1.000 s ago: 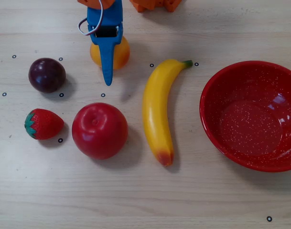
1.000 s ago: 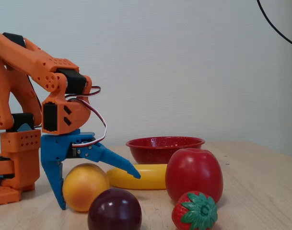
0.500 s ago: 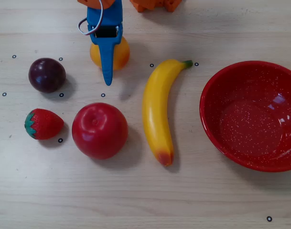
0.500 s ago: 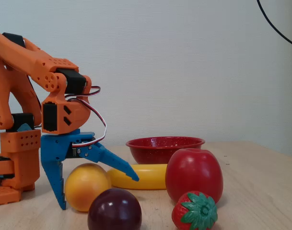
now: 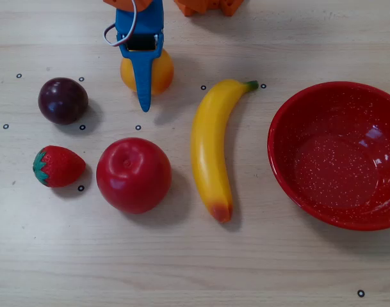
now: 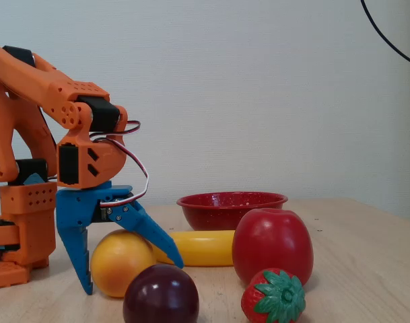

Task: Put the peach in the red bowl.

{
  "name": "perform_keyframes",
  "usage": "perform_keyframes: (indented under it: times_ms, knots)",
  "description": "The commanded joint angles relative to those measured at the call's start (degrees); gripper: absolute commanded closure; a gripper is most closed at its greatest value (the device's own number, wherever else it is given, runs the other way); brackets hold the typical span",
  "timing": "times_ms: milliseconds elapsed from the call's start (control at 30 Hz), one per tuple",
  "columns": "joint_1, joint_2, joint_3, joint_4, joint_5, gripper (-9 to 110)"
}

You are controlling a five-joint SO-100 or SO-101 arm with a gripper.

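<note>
The claw (image 6: 130, 279) is seen straddling the peach (image 6: 122, 262), with one blue finger planted behind it near the table and the other angled down across its front. Compared with half a second and a full second earlier, that front finger is found swung lower and closer in: its tip, previously held out toward the banana (image 6: 198, 247), is now drawn back almost against the fruit. The claw is thus narrowed but not yet clamped; in the fixed view it cannot be told for certain whether the finger is touching the skin. The peach is still resting on the table (image 5: 195, 268), at the back of the layout beside the plum (image 5: 63, 100) in the overhead view, where it (image 5: 157, 71) is partly covered by the blue finger of the claw (image 5: 143, 96).

The closing step is judged to be under way, so the task is only at its beginning. The red bowl (image 5: 281, 128) is lying empty at the far right of the overhead view, well apart from the peach, with the banana between them. The apple (image 5: 133, 174) and strawberry (image 5: 57, 165) are left untouched nearer the camera.
</note>
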Motion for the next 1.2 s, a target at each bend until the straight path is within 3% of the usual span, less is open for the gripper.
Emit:
perform_keyframes:
  times_ms: [0, 300, 533, 700, 900, 1167]
  knots:
    - [-1.2, 1.1, -0.3, -0.6, -0.2, 55]
    - [-1.1, 1.1, -0.3, -0.3, 0.3, 63]
    - [-1.0, 1.1, -0.3, -0.2, 0.7, 77]
    - [-1.1, 1.1, -0.1, -0.1, 1.3, 82]
    - [-1.1, 1.1, 0.1, 0.4, 2.1, 101]
    - [-3.1, 3.0, -4.9, 9.2, 1.3, 101]
